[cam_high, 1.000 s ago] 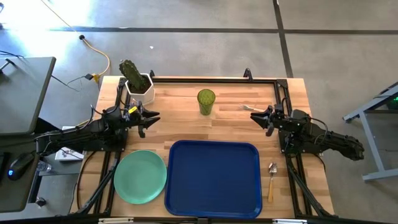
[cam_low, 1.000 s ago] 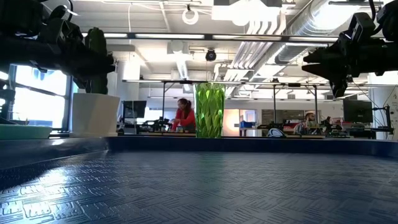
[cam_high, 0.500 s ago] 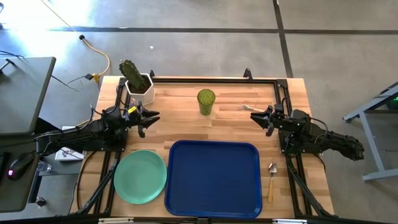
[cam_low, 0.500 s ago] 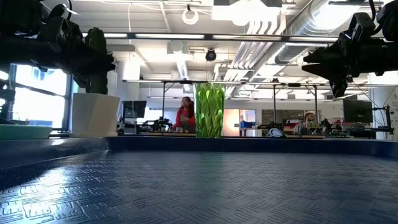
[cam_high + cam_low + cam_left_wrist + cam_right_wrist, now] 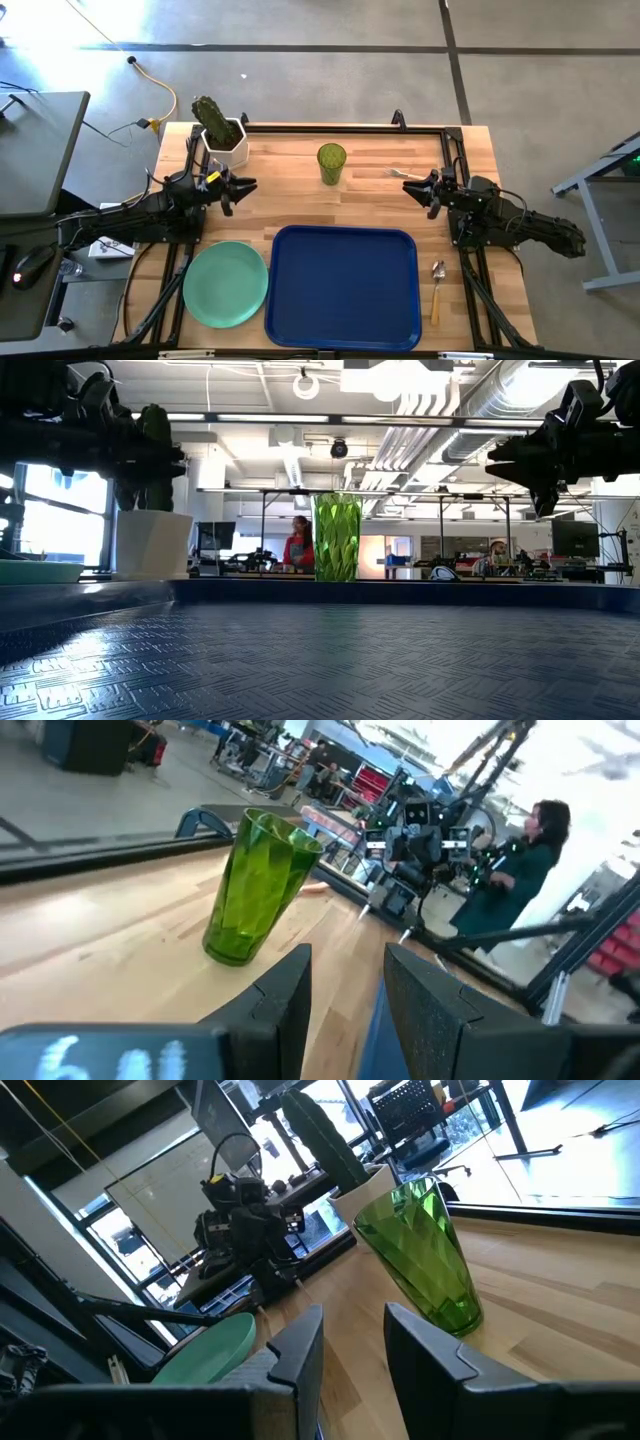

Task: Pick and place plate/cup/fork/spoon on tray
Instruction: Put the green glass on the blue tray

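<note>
The olive-green cup (image 5: 332,163) stands upright on the wood table toward its far edge, between my two grippers. It also shows in the low view (image 5: 337,537). The mint-green plate (image 5: 226,284) lies flat at the near left, beside the dark blue tray (image 5: 343,287). The spoon (image 5: 437,288) lies to the right of the tray. The fork (image 5: 397,174) lies near the far right, just beyond my right gripper. My left gripper (image 5: 240,188) is open and empty to the left of the cup. My right gripper (image 5: 412,188) is open and empty to the right of the cup.
A cactus in a white pot (image 5: 222,133) stands at the far left corner, just behind my left gripper. A black frame rail (image 5: 340,127) runs along the table's far edge. Bare wood lies between the cup and the tray. People show in the room beyond.
My left gripper has turned a little about its own axis and has stayed in place. My right gripper and the task's things have kept still.
</note>
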Tool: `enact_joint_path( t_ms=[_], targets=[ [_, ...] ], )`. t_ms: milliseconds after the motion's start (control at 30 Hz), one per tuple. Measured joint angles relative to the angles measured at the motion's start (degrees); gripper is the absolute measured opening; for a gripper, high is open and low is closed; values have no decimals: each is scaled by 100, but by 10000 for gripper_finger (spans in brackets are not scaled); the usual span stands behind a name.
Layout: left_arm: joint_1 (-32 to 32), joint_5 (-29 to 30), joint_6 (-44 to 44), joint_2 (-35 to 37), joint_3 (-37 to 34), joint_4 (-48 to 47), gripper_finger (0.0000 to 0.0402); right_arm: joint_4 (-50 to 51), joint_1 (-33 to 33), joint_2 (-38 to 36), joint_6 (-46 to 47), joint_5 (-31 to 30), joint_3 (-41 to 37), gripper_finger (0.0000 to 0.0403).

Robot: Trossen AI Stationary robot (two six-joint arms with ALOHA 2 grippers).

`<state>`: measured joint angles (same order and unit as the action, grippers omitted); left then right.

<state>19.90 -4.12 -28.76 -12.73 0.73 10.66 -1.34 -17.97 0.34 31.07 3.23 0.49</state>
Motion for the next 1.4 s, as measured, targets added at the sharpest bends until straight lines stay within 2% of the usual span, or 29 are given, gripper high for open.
enact_joint_path(
  t_ms=[200, 300, 533, 767, 967, 1067, 1200, 1400],
  targets=[
    [0, 157, -780, -1, -1, 48, 115, 0, 0, 0, 0, 0, -1, 99],
    [0, 160, -897, 0, 0, 240, 115, 0, 0, 2, 0, -1, 0, 99],
    [0, 158, -265, 0, 0, 790, 120, 0, 1, 0, 0, 0, -2, 99],
    [-1, 295, 138, -2, -2, 864, 165, 0, 1, 2, 0, -1, 0, 99],
    [0, 328, 113, -2, 23, 1912, 180, 0, 2, 0, 0, -1, -2, 99],
    [-3, 307, 491, -3, 327, 2015, 176, 0, 0, 0, 0, -1, 0, 99],
    [-4, -19, 1437, -179, 1018, 1830, 175, 2, 1, 1, -1, -1, 0, 99],
    [-4, -50, 2710, -936, 2309, 412, 175, 2, 0, 0, 0, 0, -1, 99]
  ],
)
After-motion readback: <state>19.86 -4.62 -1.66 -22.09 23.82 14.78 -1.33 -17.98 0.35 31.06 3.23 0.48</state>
